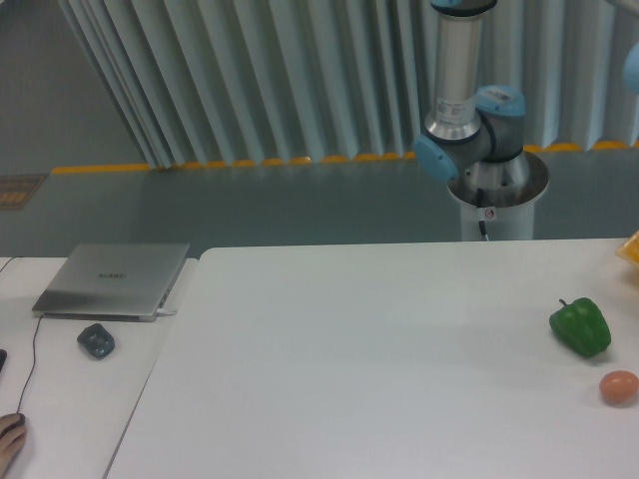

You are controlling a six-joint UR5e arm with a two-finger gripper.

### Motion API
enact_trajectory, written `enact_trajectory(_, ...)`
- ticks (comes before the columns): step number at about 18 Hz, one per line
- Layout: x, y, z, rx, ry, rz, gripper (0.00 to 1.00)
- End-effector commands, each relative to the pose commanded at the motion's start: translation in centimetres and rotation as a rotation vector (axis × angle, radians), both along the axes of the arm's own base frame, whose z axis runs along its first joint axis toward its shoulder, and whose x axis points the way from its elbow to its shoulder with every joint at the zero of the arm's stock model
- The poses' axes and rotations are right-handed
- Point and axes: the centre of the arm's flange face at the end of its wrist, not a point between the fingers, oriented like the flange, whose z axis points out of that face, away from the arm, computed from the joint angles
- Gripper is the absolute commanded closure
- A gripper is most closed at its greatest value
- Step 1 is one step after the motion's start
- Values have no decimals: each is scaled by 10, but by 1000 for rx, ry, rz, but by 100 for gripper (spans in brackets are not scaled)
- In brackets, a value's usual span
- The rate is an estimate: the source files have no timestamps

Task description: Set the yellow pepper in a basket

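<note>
**A:** How far along is the job?

**B:** Hard to judge. Only the arm's base and lower joints [477, 140] show, rising out of the top of the frame. The claw is out of view, so nobody can tell whether its fingers are apart, together, or clamped on something.

**A:** And the yellow pepper?

**B:** It cannot be identified with confidence. A sliver of yellow-orange [630, 247] sits at the right edge of the table [349, 349], but it is too cropped to say whether it is the pepper, a basket, or something else. With the claw unseen, its place relative to the claw cannot be given either.

**A:** What is visible?

**B:** A green pepper [580, 326] lies near the right edge, and a small orange-pink fruit [619, 386] sits just beside it, toward the camera. On the neighbouring desk there is a closed laptop [115, 280] and a small dark object [96, 340].

**A:** Any basket?

**B:** None that can be made out. So placement cannot be confirmed; by these signs, the task may be either unstarted or under way off-frame.
</note>
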Motion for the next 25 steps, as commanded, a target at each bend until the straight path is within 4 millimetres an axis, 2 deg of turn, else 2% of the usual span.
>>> enact_trajectory(2,13,20,5,-8,14,3,0)
enact_trajectory(5,27,45,-1,-17,13,-28,0)
enact_trajectory(6,26,51,-9,-19,-1,-15,0)
enact_trajectory(8,30,63,-13,-15,-12,29,0)
enact_trajectory(9,36,75,-17,-20,-16,37,0)
enact_trajectory(10,35,76,-20,-38,-11,39,0)
enact_trajectory(13,44,95,-26,-76,6,8,0)
enact_trajectory(25,45,100,-30,-55,-19,-1,0)
